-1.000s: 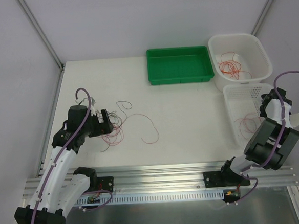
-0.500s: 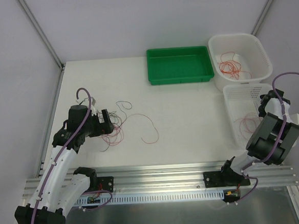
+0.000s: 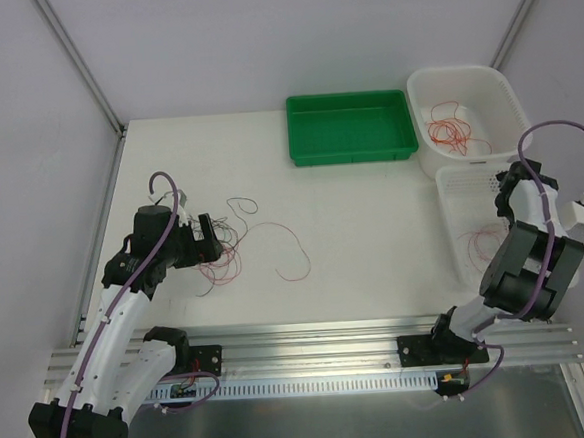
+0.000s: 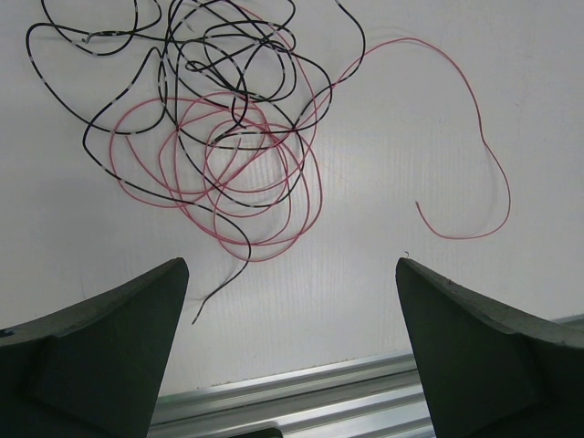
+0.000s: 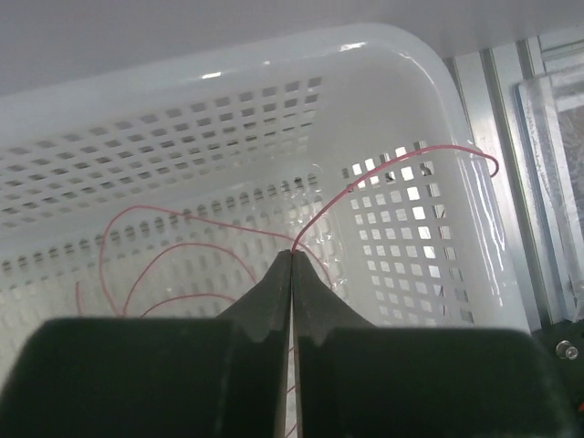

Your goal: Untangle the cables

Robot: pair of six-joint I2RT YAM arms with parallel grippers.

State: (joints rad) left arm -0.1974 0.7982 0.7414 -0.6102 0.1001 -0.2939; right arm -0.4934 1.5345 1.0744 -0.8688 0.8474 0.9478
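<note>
Since a second ago my right arm has risen and swung up over the basket and its jaws have come together, while my left arm has not shifted. My right gripper (image 5: pixel 292 260) is now pressed shut, and a thin red wire (image 5: pixel 392 169) seems to start right at its tips, so I judge it pinched there; it climbs away to the right and hooks over the rim of the near white perforated plastic basket (image 5: pixel 274 55), where more red loops lie on the floor. My left gripper (image 4: pixel 290 269) hangs with its jaws wide apart and nothing in them, low over the white table (image 3: pixel 373 223). The tangle of thin red and black cables (image 4: pixel 228 155) lies just ahead of it, in line with the gap between the jaws, and one free red tail sweeps out of the knot to the right. That arm is much the nearer; the right one is well apart from the knot. Farther back stand the green rectangular plastic tray (image 3: pixel 349 98) and the far white plastic basket (image 3: pixel 462 75) holding red coils.
</note>
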